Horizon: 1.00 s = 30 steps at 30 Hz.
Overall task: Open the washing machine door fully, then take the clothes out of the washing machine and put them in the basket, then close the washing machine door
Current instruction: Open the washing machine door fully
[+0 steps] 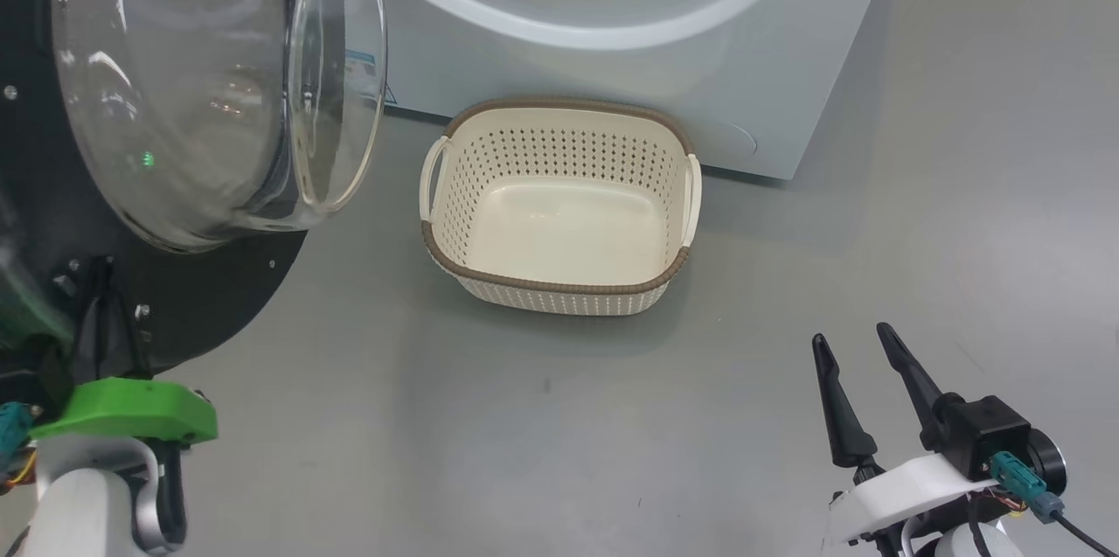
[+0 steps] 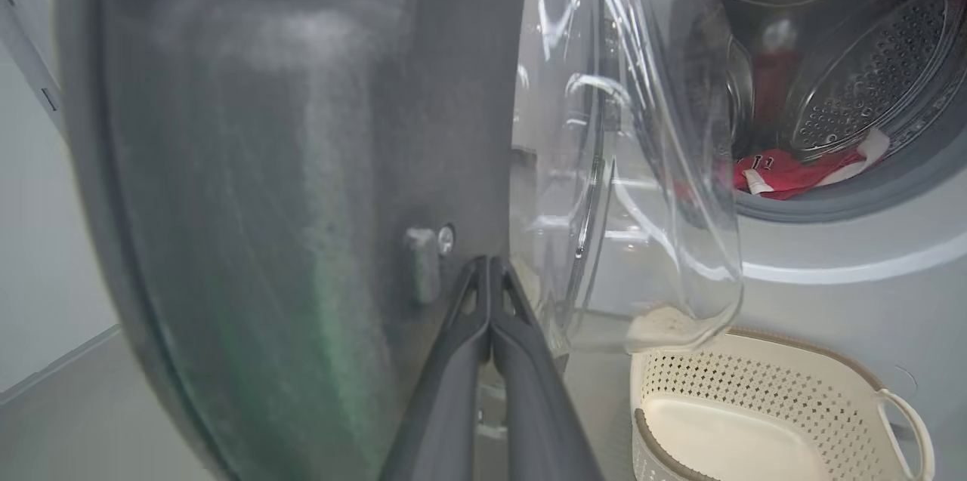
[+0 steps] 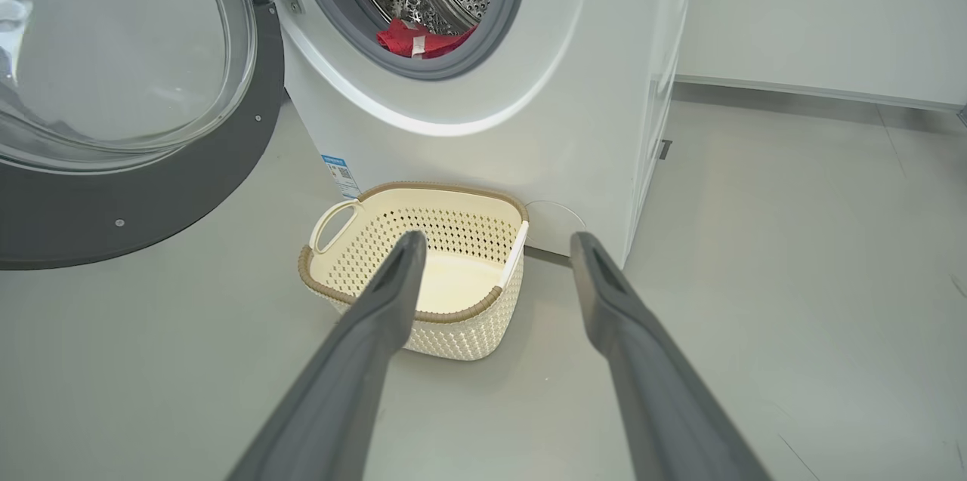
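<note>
2 seen | L gripper [image 2: 491, 263] shut at door [image 2: 264, 164] | R gripper [image 1: 852, 337] open, empty

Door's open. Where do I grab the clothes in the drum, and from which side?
I'd pinch the raised red fold of the clothes heaped low behind the grey gasket. Come straight in from the front with the open right end effector; the washing machine door stands off to the left.

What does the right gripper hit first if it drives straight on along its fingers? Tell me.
Likely the basket, near its right handle; the open right gripper points at that end. Depth is unclear: passing above the rim, it would meet the washing machine front instead.
</note>
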Available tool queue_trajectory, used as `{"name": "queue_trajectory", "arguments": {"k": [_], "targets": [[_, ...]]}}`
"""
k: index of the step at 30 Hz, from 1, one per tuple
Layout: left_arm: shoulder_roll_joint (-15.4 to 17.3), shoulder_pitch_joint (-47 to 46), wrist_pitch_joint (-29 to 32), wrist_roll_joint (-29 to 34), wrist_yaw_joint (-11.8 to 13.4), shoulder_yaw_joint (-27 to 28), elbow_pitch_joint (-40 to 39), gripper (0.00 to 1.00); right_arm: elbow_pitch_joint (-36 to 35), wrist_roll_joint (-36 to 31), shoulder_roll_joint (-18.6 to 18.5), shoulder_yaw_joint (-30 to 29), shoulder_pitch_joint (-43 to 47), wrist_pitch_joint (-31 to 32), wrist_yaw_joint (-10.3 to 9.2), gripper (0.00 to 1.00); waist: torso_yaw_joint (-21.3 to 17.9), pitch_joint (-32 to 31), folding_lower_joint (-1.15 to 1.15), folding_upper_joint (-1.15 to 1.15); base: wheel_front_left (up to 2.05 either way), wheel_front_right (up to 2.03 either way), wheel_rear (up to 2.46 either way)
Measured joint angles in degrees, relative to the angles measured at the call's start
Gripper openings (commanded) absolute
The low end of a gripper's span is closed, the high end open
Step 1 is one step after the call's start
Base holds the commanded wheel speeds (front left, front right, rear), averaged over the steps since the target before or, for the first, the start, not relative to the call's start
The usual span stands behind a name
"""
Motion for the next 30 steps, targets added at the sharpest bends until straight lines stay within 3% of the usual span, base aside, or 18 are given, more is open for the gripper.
{"name": "queue_trajectory", "arguments": {"k": [12,17,30], "targets": [[3.30,-3.02,-0.45,-4.38,0.08,6.77,1.68,0.00,-1.81,-1.82,-1.03,0.62,-2.08,1.38,-0.07,1.00,0.70,5.33,0.00,0.00,0.00,0.00,0.00],[6.22,-4.74,-0.51,-4.88,0.00,8.87,3.05,0.00,-2.80,-2.54,-1.27,1.19,-3.73,1.81,-0.07,1.00,0.77,8.18,0.00,0.00,0.00,0.00,0.00],[11.14,-11.67,-0.54,-7.25,-1.55,13.15,10.67,0.00,-4.27,-4.21,-2.03,1.82,-6.72,3.08,-0.14,1.00,0.89,14.66,0.00,0.00,0.00,0.00,0.00]]}}
